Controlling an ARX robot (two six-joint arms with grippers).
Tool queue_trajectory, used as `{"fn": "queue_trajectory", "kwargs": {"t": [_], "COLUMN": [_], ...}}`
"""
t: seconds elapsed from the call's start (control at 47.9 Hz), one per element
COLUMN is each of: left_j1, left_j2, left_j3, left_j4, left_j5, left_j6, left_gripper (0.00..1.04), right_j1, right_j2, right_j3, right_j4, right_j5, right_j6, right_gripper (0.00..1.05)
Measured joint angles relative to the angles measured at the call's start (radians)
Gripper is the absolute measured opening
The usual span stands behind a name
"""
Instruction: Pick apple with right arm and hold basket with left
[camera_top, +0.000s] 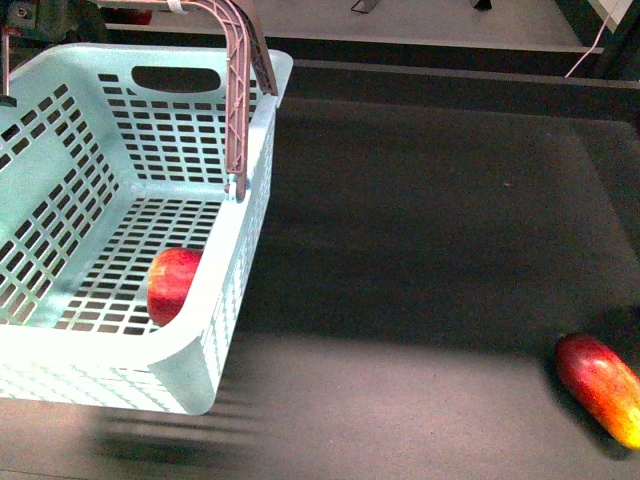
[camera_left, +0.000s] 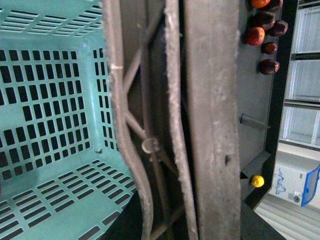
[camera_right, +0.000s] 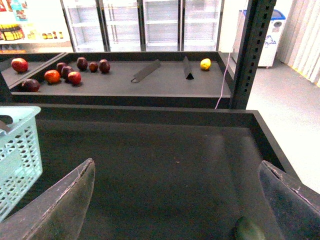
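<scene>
The light-turquoise basket (camera_top: 120, 190) fills the left of the front view, with a shadow on the table under its near end. The red apple (camera_top: 172, 285) lies on the basket floor by the near right corner, partly hidden by the wall. My left gripper (camera_left: 150, 145) is shut on the basket's brown handle (camera_top: 240, 90); the slotted walls (camera_left: 45, 115) show beside it. My right gripper (camera_right: 175, 200) is open and empty above the dark table, to the right of the basket corner (camera_right: 20, 155) and away from the apple.
An elongated red-and-yellow fruit (camera_top: 600, 388) lies at the table's front right. A dark green thing (camera_right: 247, 230) shows near the right finger. A back shelf holds several dark red fruits (camera_right: 60, 72) and a lemon (camera_right: 205, 64). A dark post (camera_right: 250, 50) stands at the right.
</scene>
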Motion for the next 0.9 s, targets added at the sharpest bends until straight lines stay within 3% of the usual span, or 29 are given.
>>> {"fn": "queue_trajectory", "kwargs": {"t": [0.48, 0.898], "left_j1": [0.121, 0.117], "left_j2": [0.162, 0.151], "left_j3": [0.068, -0.021], "left_j4": [0.067, 0.123], "left_j5": [0.069, 0.093], "left_j6": [0.068, 0.097], "left_gripper": [0.16, 0.16], "right_j1": [0.0, 0.0], "right_j2": [0.0, 0.0], "right_j3": [0.0, 0.0], "right_j4": [0.0, 0.0], "right_j5": [0.0, 0.0], "right_j6": [0.0, 0.0], "right_gripper": [0.96, 0.96]}}
